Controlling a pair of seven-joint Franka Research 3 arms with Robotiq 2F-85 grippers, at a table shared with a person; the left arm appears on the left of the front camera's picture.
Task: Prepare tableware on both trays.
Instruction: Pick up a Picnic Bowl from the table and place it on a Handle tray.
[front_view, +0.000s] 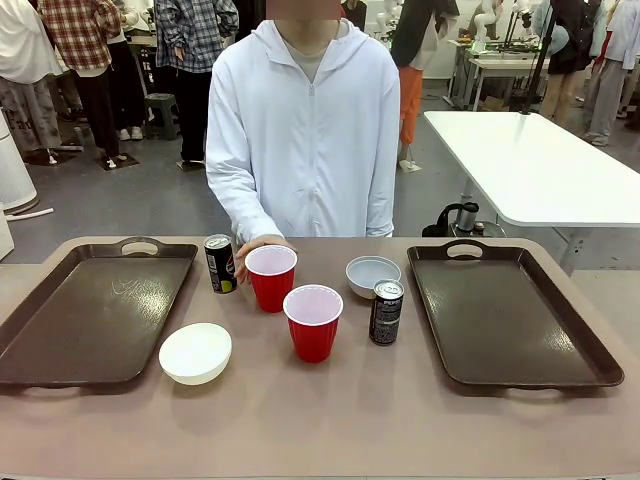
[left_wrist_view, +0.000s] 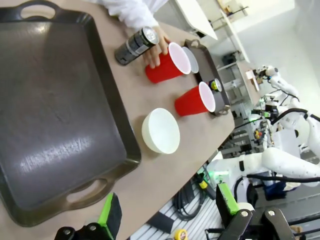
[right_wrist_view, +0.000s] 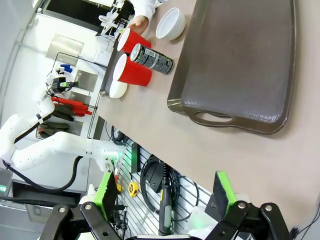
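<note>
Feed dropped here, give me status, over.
Left claw and right claw open, empty. Cups, cans, bowls on table, both trays bare. Person's hand at far cup.

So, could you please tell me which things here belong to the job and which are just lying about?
Job: left tray, right tray, far red cup, near red cup, left can, right can, near bowl, far bowl.
Lying about: white table behind, coiled black cable.

A person's hand (left_wrist_view: 158, 46) touches a red cup (left_wrist_view: 167, 65) near the tray (left_wrist_view: 50, 100).
</note>
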